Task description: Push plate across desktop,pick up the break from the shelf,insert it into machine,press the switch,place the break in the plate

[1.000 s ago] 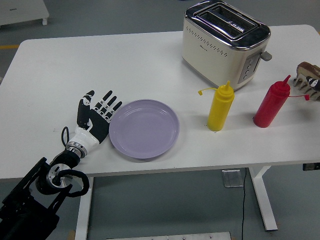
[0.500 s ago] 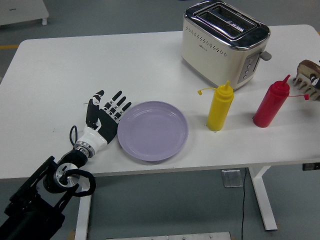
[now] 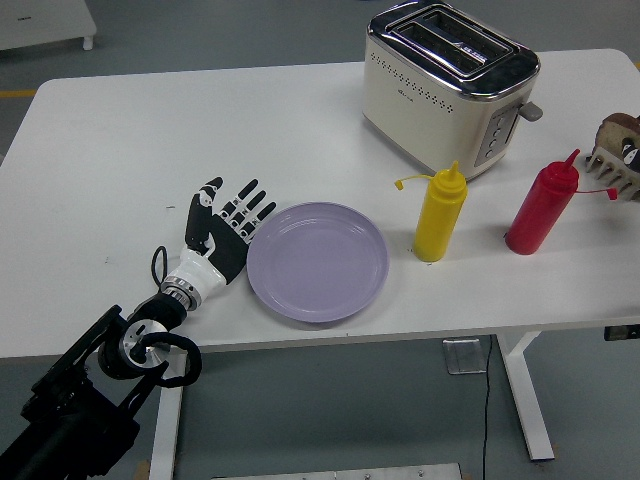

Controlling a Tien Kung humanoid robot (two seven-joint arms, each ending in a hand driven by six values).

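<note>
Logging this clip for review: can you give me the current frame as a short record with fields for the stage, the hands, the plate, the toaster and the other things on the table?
stage: plate push under way; bread not yet picked up
left hand: fingers spread flat, against the plate's left rim
right hand: at the right edge, mostly cut off
plate: lilac, empty, near the table's front edge
toaster: cream, far right, both slots empty
yellow bottle: upright, right of the plate
red bottle: upright, right of the yellow one
rack: at the right edge, partly cut off

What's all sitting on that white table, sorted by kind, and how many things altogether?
Plates: 1, lilac plate
Toasters: 1, cream toaster
Squeeze bottles: 2, yellow bottle, red bottle
Racks: 1, rack at the right edge, partly cut off
Total: 5
</note>
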